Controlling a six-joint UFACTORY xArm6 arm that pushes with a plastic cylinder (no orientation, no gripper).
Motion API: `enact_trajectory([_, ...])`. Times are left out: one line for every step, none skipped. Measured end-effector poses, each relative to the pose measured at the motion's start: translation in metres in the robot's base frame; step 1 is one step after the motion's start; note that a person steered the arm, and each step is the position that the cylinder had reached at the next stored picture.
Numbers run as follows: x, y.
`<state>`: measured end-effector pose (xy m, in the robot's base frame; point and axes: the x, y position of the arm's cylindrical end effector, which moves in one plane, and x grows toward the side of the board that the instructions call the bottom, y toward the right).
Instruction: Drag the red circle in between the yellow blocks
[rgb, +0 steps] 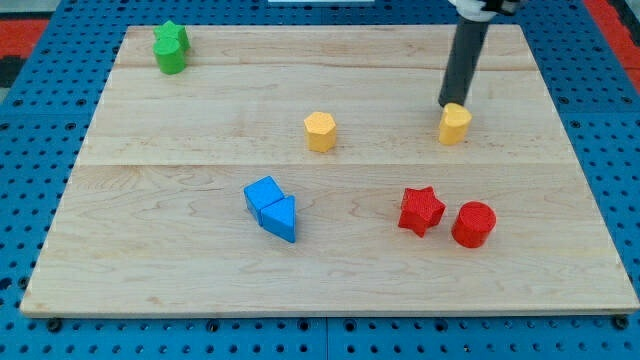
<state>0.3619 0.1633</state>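
Our tip (447, 103), a bare rod with no end effector jaws to open or close, touches the right yellow block (454, 124). Moving off toward the red circle (473, 224), we risk nudging that block, or clipping the red star (421, 210)

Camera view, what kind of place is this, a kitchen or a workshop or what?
Probably a robotics lab bench. A wooden board lies on a blue perforated base, small coloured blocks such as the red circle are scattered on it, and my tip sits against a yellow block.
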Motion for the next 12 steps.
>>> enact_trajectory([0.016, 0.016])
enact_trajectory([0.045, 0.101])
enact_trajectory([0.094, 0.105])
enact_trajectory([0.101, 0.107])
enact_trajectory([0.147, 0.107])
enact_trajectory([0.149, 0.107])
enact_trajectory([0.149, 0.107])
enact_trajectory([0.15, 0.108])
enact_trajectory([0.15, 0.111])
enact_trajectory([0.161, 0.113])
enact_trajectory([0.199, 0.109])
enact_trajectory([0.187, 0.084])
